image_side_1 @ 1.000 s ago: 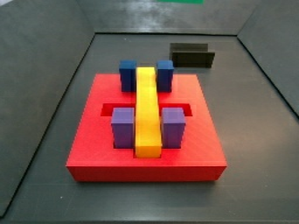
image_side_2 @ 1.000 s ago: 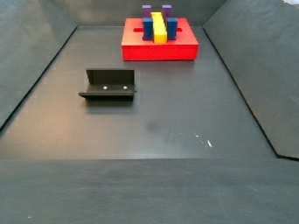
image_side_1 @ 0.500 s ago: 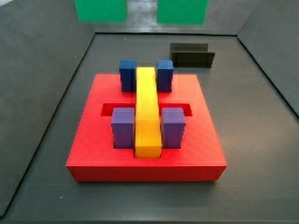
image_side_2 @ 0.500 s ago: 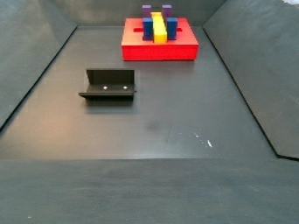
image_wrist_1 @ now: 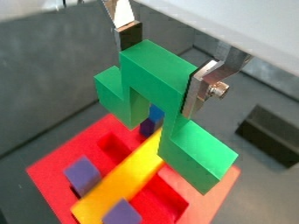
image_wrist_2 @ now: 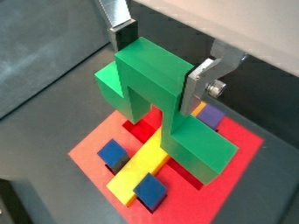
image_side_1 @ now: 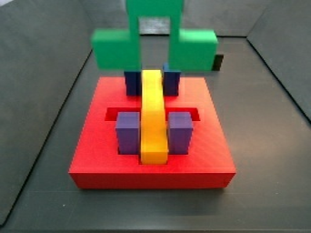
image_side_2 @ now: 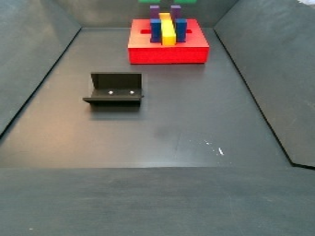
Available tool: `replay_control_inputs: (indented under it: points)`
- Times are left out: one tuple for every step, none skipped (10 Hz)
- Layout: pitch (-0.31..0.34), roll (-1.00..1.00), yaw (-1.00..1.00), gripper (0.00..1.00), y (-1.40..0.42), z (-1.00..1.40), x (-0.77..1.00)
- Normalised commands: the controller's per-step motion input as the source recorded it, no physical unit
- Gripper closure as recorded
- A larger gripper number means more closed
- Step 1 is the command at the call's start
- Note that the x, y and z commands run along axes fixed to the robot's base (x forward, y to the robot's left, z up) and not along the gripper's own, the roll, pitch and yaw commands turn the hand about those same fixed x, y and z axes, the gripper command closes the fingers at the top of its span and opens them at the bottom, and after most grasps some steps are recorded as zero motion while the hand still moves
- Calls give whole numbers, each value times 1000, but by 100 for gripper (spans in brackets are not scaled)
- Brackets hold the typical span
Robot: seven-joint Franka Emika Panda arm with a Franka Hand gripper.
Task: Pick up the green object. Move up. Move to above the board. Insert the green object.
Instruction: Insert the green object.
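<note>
Gripper [image_wrist_1: 160, 63] above the board, flat silver finger plates [image_wrist_2: 201, 85], dark pads, round screw on one plate, pale housing behind

green object [image_wrist_1: 158, 105] clamped in the gripper [image_wrist_1: 166, 63], hanging above the red board [image_side_1: 97, 155]

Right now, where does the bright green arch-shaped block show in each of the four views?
Wrist view: bright green arch-shaped block at centre, held in the gripper.
Wrist view: centre, above the red board.
Side view: upper centre, over the board's far end.
Side view: only a green sliver at the top edge.
Shared landmark: the long yellow bar.
</note>
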Motion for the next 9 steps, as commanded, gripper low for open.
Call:
replay_control_inputs:
  points:
    - [-80, -91, -63, 100, 0, -557, 114]
    - [-44, -70, -17, 100, -11, -454, 140]
    - [-21, -21, -11, 100, -77, -409, 97]
    - [-60, -16, -20, 100, -40, -343, 0]
    - [-114, -10, -9, 100, -14, -357, 0]
    - [-117, 0, 0, 100, -3, -291, 0]
    - [-106, 0, 0, 100, 0, -209, 0]
    - [-33, 0, 0, 100, 0, 0, 0]
    - [-49, -51, 0, 100, 0, 0, 0]
